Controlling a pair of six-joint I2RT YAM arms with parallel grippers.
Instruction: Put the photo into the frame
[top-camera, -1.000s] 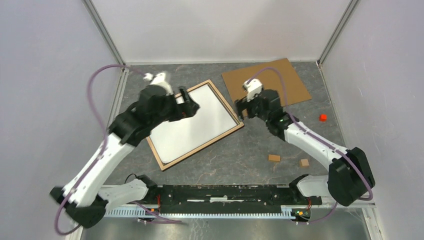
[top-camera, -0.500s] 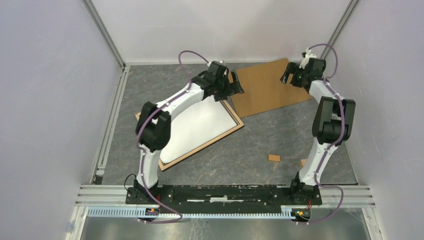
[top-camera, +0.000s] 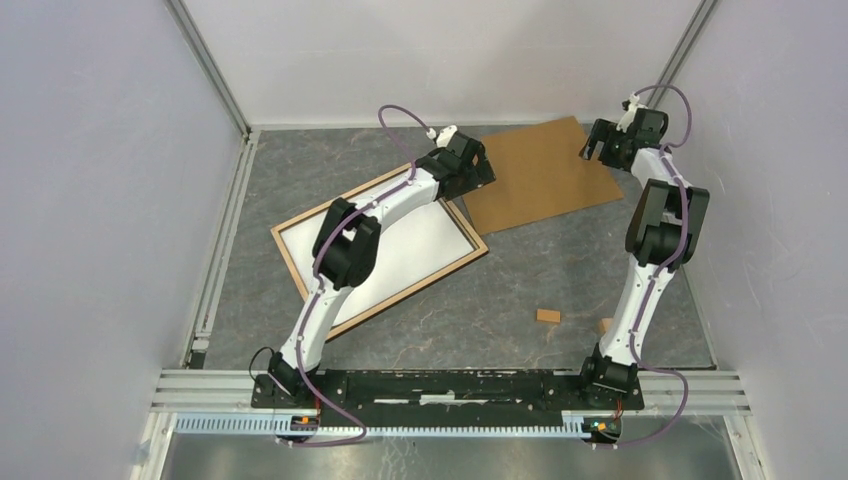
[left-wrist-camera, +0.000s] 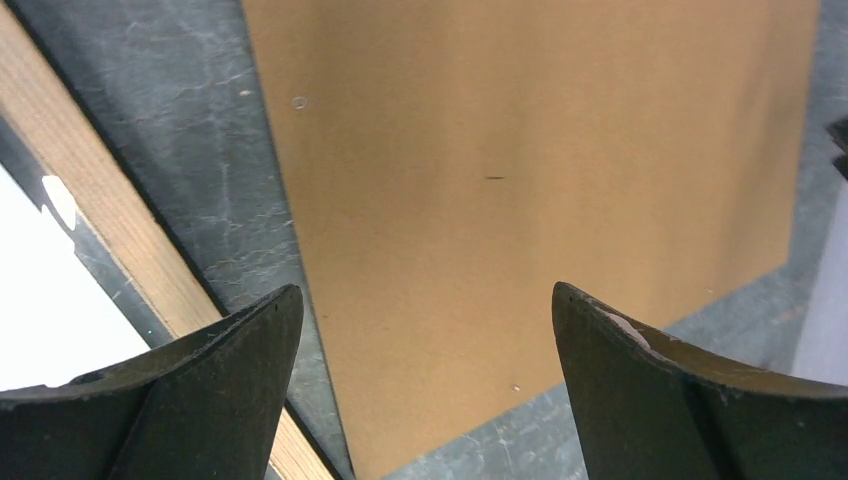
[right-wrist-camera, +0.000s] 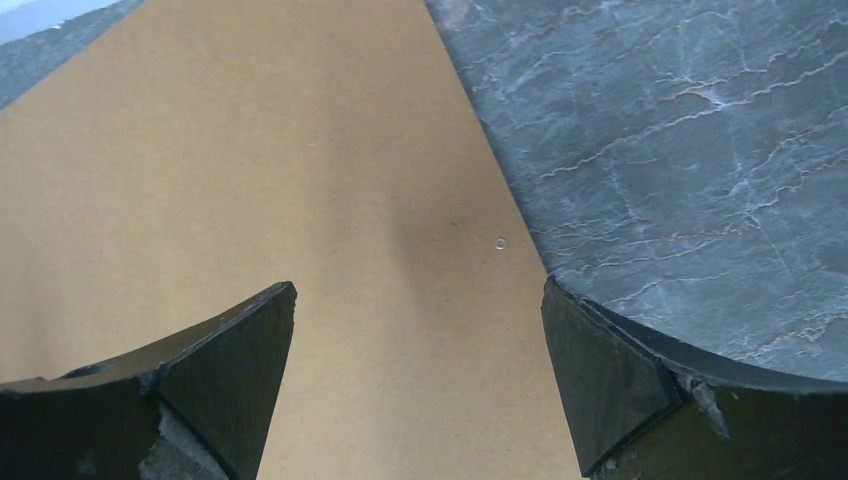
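Observation:
The frame (top-camera: 406, 295) lies flat left of centre, light wood rim up, and a white surface (top-camera: 400, 250) fills its opening. No dark landscape print shows in any view. The brown backing board (top-camera: 540, 175) lies flat at the back right. My left gripper (top-camera: 480, 172) is open and empty over the board's left edge, beside the frame's far corner. In the left wrist view the gripper (left-wrist-camera: 425, 300) spans the board (left-wrist-camera: 520, 200), with the frame's rim (left-wrist-camera: 110, 230) at left. My right gripper (top-camera: 597, 145) is open and empty over the board's far right corner, as its wrist view (right-wrist-camera: 420, 300) shows.
Two small wooden blocks (top-camera: 548, 316) (top-camera: 606, 325) lie on the grey marbled table at the near right. Enclosure walls and metal posts close in the left, back and right. The arms' base rail (top-camera: 450, 385) runs along the near edge.
Both arms have stretched out toward the back. The left gripper left the frame's far left side for the board's left edge. The right gripper went from the board's near left to its far right corner.

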